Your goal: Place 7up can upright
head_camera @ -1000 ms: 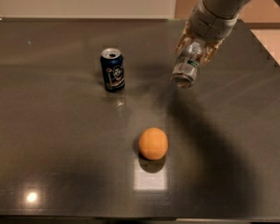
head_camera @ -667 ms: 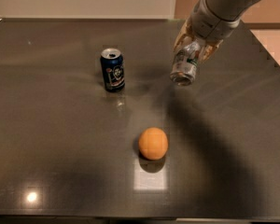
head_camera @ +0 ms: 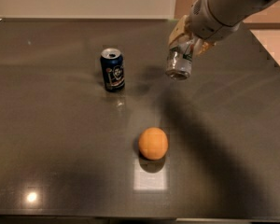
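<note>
Jaws of the two-finger gripper (head_camera: 183, 45) are clamped on the far end of the small silver-white aluminium 7up can (head_camera: 178, 64), which hangs in the air above the far right part of the table, tilted, with its round free end turned down and toward the camera. The pale fingers (head_camera: 176, 34) cover the gripped end, so whether that is the top or the base cannot be told, and only a trace of green shows on the label. The thick grey-white arm (head_camera: 228, 6) runs up to the right and is cut off by the top edge. Left of the held can, well apart from it, a dark blue drink can (head_camera: 113, 70) stands upright with its opened top showing. Nearer the camera, a round orange fruit (head_camera: 153, 143) rests by itself, touching neither can. All of this lies over a dark glossy table (head_camera: 51, 139), where the arm's broad shadow falls and two bright light reflections sit near the front.
</note>
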Motion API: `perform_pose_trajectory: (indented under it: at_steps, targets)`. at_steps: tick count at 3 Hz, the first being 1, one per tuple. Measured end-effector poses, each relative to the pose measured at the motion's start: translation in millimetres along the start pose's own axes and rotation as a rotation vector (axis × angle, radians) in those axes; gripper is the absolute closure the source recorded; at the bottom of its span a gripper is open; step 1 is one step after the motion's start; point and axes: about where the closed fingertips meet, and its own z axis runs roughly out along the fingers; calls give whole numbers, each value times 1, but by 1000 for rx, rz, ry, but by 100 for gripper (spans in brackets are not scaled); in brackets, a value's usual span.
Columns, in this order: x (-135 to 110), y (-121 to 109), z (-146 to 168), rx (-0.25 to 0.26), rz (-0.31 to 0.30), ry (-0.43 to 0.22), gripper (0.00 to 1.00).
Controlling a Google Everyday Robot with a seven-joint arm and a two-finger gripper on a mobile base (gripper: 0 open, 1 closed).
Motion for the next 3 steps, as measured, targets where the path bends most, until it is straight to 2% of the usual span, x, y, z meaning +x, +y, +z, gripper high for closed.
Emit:
perform_pose_trajectory:
  at_steps: [1,2,3]
  targets:
    - [5,-7,-2,45,-53,82,100]
    - [5,-7,-2,45,-53,82,100]
    - [3,-11,-5,37,-105,115,100]
